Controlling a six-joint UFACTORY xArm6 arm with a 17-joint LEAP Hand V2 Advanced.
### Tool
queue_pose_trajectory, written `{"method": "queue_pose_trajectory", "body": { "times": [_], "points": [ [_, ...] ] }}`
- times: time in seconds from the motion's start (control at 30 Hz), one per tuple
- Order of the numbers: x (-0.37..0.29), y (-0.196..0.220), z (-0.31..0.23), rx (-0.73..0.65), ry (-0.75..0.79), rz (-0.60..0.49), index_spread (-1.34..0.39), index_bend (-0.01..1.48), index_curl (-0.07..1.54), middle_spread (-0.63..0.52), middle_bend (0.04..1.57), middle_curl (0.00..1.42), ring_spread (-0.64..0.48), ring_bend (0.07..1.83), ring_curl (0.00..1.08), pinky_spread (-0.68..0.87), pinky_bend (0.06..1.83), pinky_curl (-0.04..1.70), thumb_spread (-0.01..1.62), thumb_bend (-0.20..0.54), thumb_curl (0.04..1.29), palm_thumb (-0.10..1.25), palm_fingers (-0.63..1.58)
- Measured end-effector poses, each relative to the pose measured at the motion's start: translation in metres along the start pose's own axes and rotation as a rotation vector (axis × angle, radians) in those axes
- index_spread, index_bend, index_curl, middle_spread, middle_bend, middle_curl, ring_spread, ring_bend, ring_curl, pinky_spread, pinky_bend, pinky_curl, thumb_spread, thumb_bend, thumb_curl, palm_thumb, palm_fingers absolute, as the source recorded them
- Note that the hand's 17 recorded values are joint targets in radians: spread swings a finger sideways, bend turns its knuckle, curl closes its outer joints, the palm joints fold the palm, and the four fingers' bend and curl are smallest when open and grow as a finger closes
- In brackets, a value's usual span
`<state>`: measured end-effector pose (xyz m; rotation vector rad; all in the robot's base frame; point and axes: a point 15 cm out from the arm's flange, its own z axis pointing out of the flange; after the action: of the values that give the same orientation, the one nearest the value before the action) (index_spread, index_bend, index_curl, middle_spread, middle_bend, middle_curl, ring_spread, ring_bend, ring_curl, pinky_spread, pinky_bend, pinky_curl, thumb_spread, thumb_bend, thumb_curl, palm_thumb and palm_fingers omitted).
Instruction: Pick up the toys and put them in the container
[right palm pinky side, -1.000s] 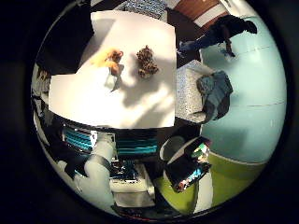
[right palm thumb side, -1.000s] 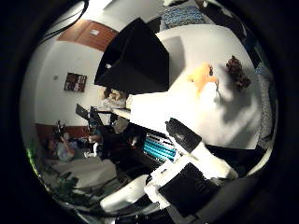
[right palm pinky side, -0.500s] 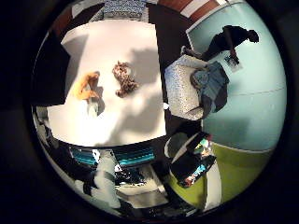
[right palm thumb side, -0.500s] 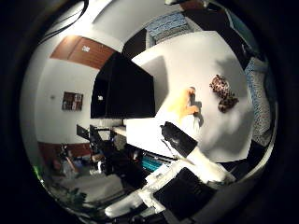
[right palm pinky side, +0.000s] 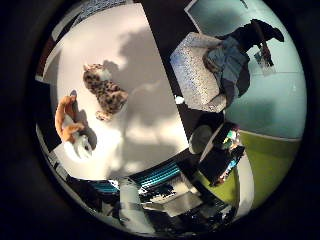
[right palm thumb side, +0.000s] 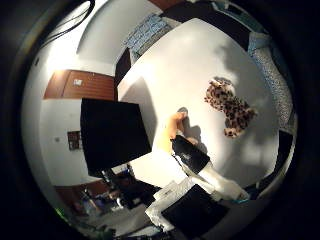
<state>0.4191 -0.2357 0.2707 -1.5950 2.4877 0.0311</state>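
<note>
Nearing leopard toy, orange toy; both larger.

Furry plush leopard toy, matt white table

Bright glare, soft shadows on table

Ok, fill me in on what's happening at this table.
The robot hand hangs above a white table and holds nothing. Two plush toys lie on the tabletop, close to each other but apart: a spotted leopard toy and an orange and white toy. A black container stands at the table's edge, near the orange toy. Neither toy is in it yet, so the pick-up has not begun.
</note>
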Motion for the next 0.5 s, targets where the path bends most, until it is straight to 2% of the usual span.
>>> {"method": "queue_pose_trajectory", "body": {
  "times": [0.17, 0.5],
  "points": [
    [0.015, -0.003, 0.028, -0.001, -0.019, 0.053, -0.09, 0.15, 0.26, 0.22, 0.20, 0.32, 0.26, 0.36, 0.25, 0.42, 0.47, 0.30, 1.12, -0.021, 0.36, 0.63, 0.09],
    [0.022, 0.013, 0.075, -0.078, -0.028, 0.076, -0.09, 0.15, 0.25, 0.23, 0.21, 0.33, 0.25, 0.37, 0.26, 0.43, 0.48, 0.30, 1.12, -0.024, 0.36, 0.59, 0.08]
  ]
}}
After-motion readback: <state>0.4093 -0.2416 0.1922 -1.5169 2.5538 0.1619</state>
